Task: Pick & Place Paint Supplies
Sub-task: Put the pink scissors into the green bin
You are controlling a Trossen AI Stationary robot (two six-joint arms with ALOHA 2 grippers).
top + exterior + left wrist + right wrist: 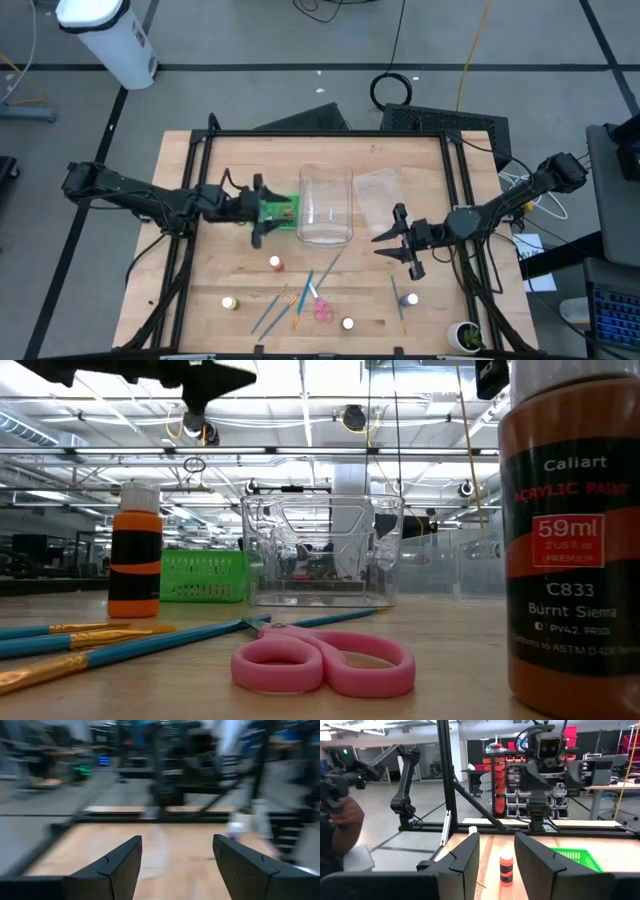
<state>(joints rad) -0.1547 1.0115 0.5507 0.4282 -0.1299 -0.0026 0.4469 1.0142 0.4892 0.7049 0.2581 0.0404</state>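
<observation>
Wooden surface (200,290) framed by black rails, grey floor all around, and right in the middle sits our landmark, the clear plastic bin (326,206). Touching the bin's left wall is a small green basket (281,211), and over that basket hangs the left gripper (262,212), fingers spread wide with nothing between them. Over on the bin's right side, the right gripper (400,243) hovers above bare wood, near the bin's front right corner, fingers apart by a moderate gap and nothing held.

Now the supplies, all lying in front of the bin! An orange paint bottle (275,264) stands just ahead of the bin's left corner. Further forward from the bin, blue brushes (272,311) and an orange brush (300,311) lie fanned out, with pink scissors (322,307) beside them. A yellow bottle (230,302) stands well out to the bin's front left, a white-capped bottle (348,323) farthest forward, and a purple bottle (411,299) off to the bin's front right, next to another thin brush (397,297).

From surface level, a brown bottle (568,530) labelled Burnt Sienna looms close to the lens, well ahead of the bin. At the edge of the right wrist view, a person's hand (342,817) shows in the room beyond.
</observation>
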